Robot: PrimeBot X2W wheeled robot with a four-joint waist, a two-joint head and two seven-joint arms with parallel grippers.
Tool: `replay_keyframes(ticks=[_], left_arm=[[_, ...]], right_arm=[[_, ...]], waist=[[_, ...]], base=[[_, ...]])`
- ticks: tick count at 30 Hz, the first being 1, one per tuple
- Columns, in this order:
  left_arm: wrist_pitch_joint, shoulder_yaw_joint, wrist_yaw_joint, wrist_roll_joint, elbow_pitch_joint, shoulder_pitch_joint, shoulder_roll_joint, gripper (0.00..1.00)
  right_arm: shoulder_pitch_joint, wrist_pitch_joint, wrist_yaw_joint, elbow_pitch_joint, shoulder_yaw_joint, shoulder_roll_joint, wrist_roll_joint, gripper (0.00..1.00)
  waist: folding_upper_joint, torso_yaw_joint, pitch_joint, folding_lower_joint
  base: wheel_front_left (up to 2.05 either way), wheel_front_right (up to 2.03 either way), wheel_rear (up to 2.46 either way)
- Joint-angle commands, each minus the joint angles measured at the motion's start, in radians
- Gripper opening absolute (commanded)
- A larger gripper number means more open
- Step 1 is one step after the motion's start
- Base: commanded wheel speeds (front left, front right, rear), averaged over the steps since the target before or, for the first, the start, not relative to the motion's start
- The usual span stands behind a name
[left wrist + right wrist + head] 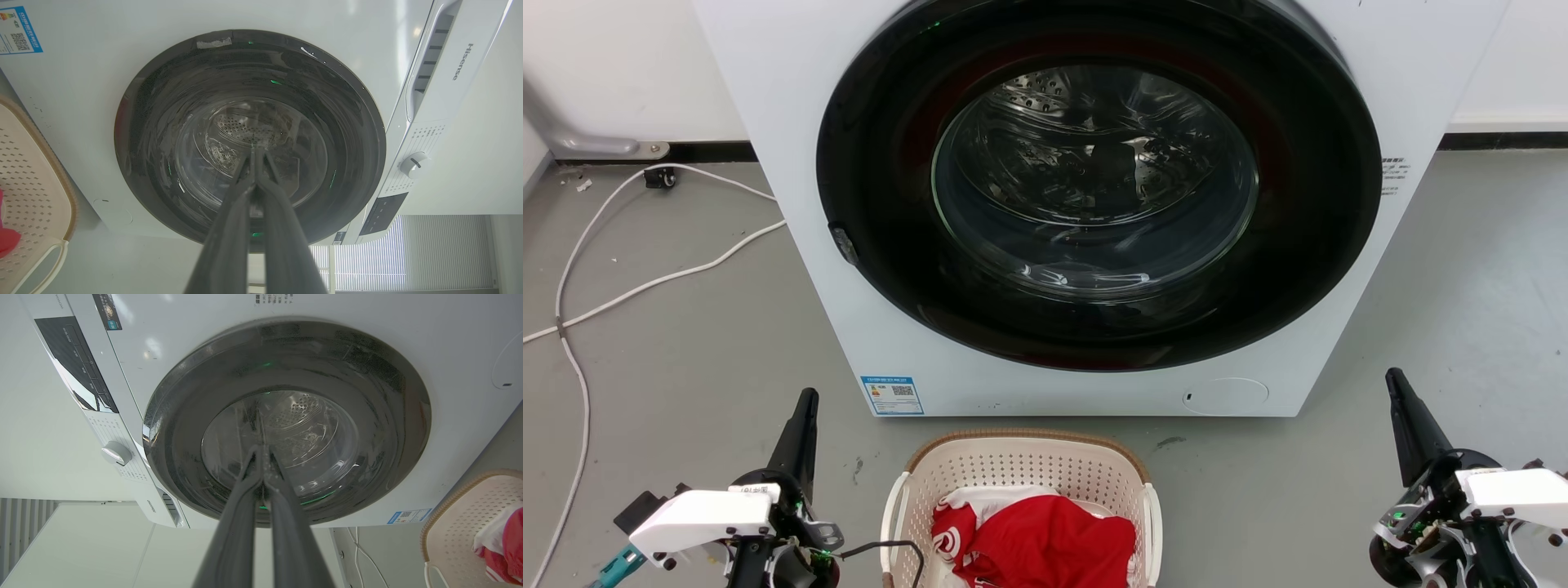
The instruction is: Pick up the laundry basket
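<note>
The laundry basket [1021, 461], cream perforated plastic with a brown rim and white side handles, stands on the floor at the bottom middle of the head view, holding red and white cloth [1037, 543]. Its edge also shows in the left wrist view [32, 179] and in the right wrist view [470, 526]. My left gripper [805, 408] is to the basket's left, fingers shut together with nothing held [255, 157]. To the basket's right, well apart from it, my right gripper [1396, 388] is likewise shut and empty [261, 453].
A white washing machine [792, 122] with a large dark round door [1094, 180] stands right behind the basket, its door closed. White cables [645, 282] trail over the grey floor at the left. Bare floor lies on both sides of the basket.
</note>
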Motion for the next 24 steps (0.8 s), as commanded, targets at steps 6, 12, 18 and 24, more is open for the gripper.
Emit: replay_keyframes(ticks=[6,12,18,24], left_arm=[[0.005,0.003,-0.003,0.003,0.001,-0.009,0.000,0.00],[0.005,0.004,-0.003,0.004,0.001,-0.010,-0.001,0.00],[-0.008,-0.017,0.000,0.002,0.007,-0.001,-0.005,1.00],[-0.041,-0.054,0.000,0.027,0.001,-0.017,-0.005,1.00]], right_arm=[[-0.011,0.004,0.000,0.001,-0.002,0.004,-0.007,0.00],[-0.011,0.004,0.000,0.001,-0.003,0.005,-0.007,0.00],[0.007,-0.013,0.000,0.002,0.004,0.002,-0.005,1.00],[0.011,-0.044,0.000,-0.012,0.019,0.000,-0.022,1.00]], waist=[[0.0000,0.000,0.000,0.0000],[0.0000,0.000,0.000,0.0000],[0.0000,0.000,0.001,0.0000],[0.0000,0.000,0.002,0.0000]], base=[[0.00,0.00,0.00],[0.00,0.00,0.00],[0.00,0.00,0.00],[0.00,0.00,0.00]])
